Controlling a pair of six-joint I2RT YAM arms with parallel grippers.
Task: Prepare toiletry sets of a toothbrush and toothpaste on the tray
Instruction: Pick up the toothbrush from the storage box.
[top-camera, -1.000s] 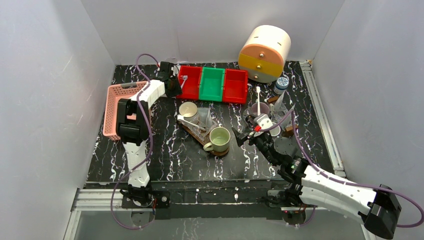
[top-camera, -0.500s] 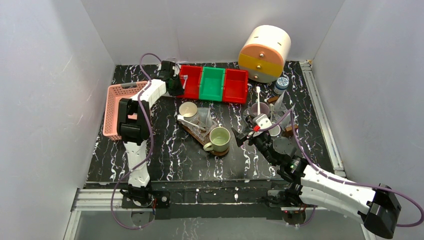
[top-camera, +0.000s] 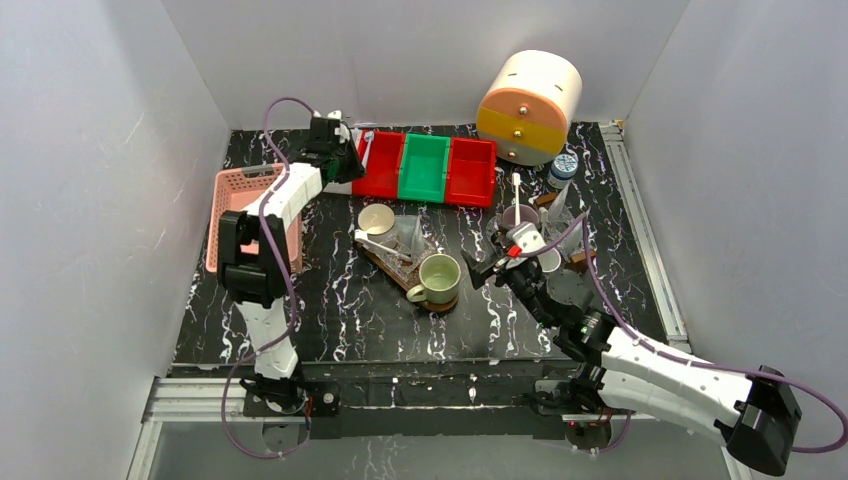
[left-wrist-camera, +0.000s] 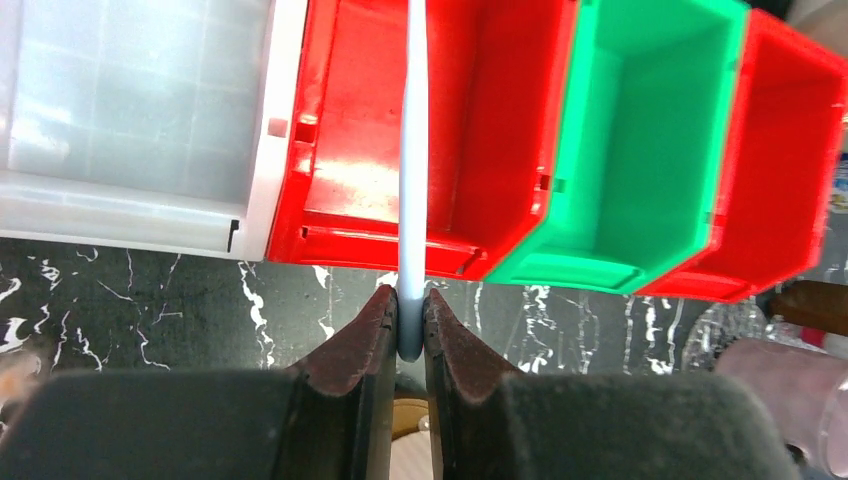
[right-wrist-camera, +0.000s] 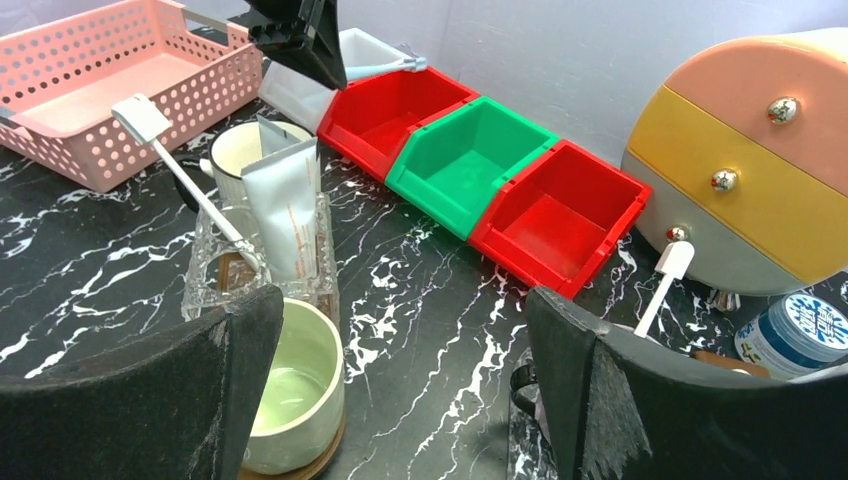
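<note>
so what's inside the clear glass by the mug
A white toothbrush and a white tube stand in the clear glass. Their lower ends are blurred behind the glass wall.

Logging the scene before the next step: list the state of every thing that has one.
left tool, shut on toothbrush
right tool, open, holding nothing
green bin, empty
mug, empty
drawer unit, drawers shut
pink basket, nothing visible inside
</note>
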